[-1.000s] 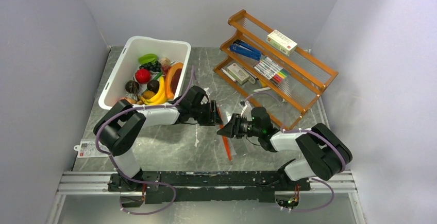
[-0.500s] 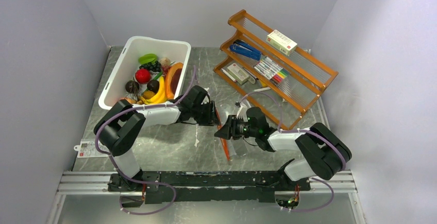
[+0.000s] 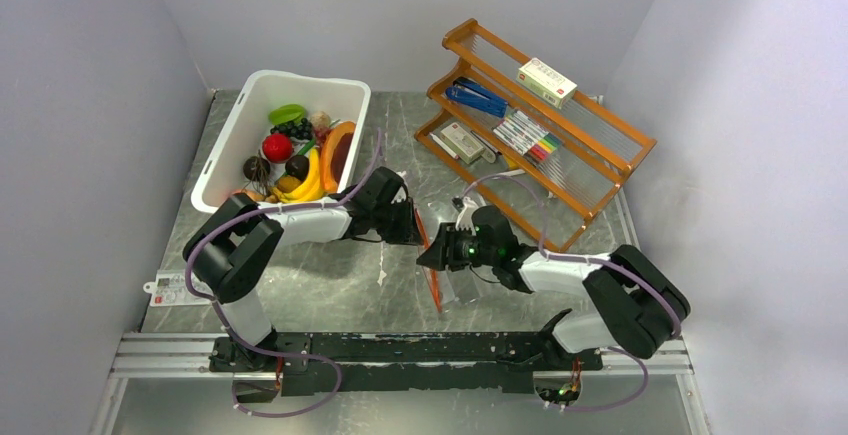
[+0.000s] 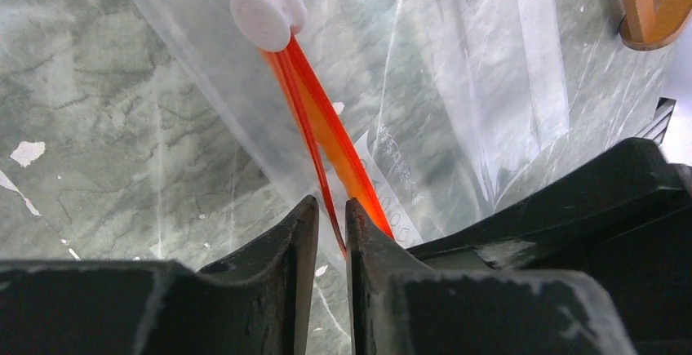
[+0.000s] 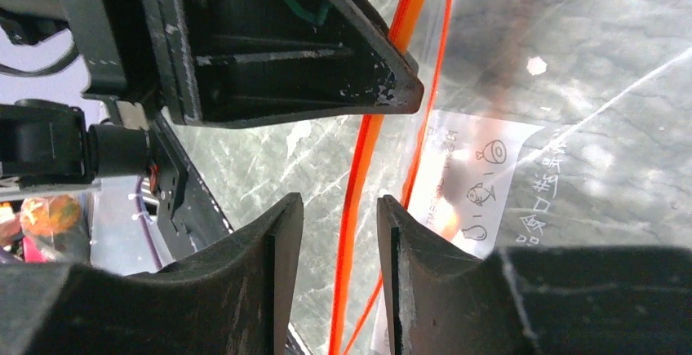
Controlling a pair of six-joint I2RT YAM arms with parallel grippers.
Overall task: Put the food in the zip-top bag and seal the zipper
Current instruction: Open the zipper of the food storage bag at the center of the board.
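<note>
Since 1 second ago the right arm has barely moved, keeping the right jaws close to the left jaws over the zip-top bag (image 3: 460, 285). That clear bag lies flat on the desk between the 2 arms, its zipper (image 3: 433, 285) running toward the near edge. Seen from the left wrist, the left jaws are nearly together, pinching 1 thin orange lip of the zipper short of the white slider tab (image 4: 263, 14). The right jaws stand parted, straddling 1 orange strand beside the bag's white label (image 5: 481, 184). All the food (image 3: 300, 160) sits in the white bin (image 3: 300, 77), well apart from the bag.
</note>
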